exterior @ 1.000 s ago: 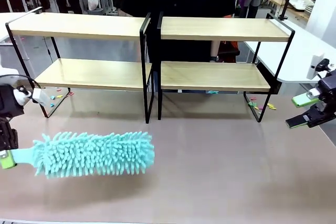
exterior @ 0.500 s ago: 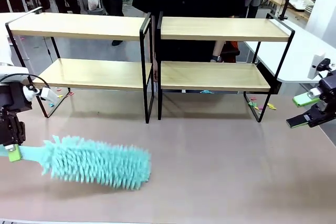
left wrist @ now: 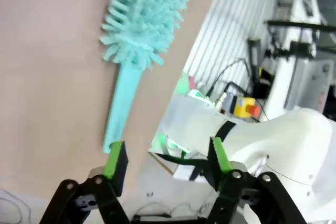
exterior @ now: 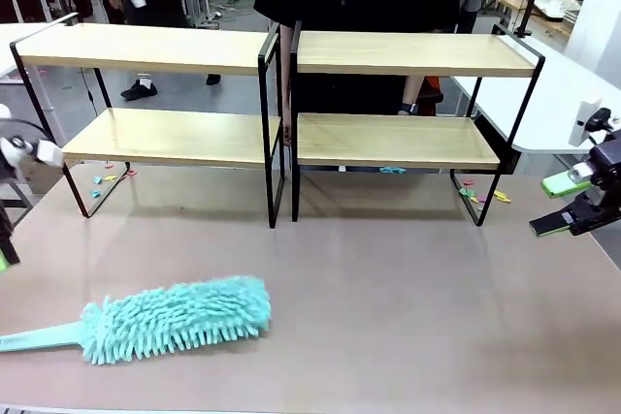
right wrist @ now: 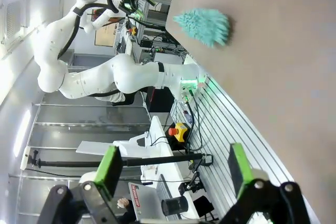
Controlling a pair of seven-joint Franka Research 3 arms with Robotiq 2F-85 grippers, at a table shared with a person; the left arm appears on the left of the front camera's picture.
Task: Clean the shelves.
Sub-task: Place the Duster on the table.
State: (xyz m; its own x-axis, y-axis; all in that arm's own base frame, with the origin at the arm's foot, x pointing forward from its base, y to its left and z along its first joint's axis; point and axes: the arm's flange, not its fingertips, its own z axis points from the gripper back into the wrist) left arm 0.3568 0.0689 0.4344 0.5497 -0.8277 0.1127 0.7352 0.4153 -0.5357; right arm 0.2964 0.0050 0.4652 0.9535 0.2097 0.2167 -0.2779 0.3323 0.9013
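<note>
Robotics lab: Franka arm (right wrist: 105, 77), e-stop box (right wrist: 178, 129).

From the front camera we look down at a slant across the beige table (exterior: 408, 317) at the two shelves (exterior: 281, 104) standing side by side at mid-distance, with a person just behind them at the far edge. Our left wrist camera hangs close above the near-left table edge, facing down along its own gripper (left wrist: 167, 156), whose green-padded fingers stand apart at the bottom of the picture; it takes in the teal duster (left wrist: 142, 30) from handle end to head. Our right wrist camera is rolled sideways and looks along its gripper (right wrist: 176, 169) across the tabletop towards the left arm (right wrist: 94, 77). All three views share the duster lying on the table.
</note>
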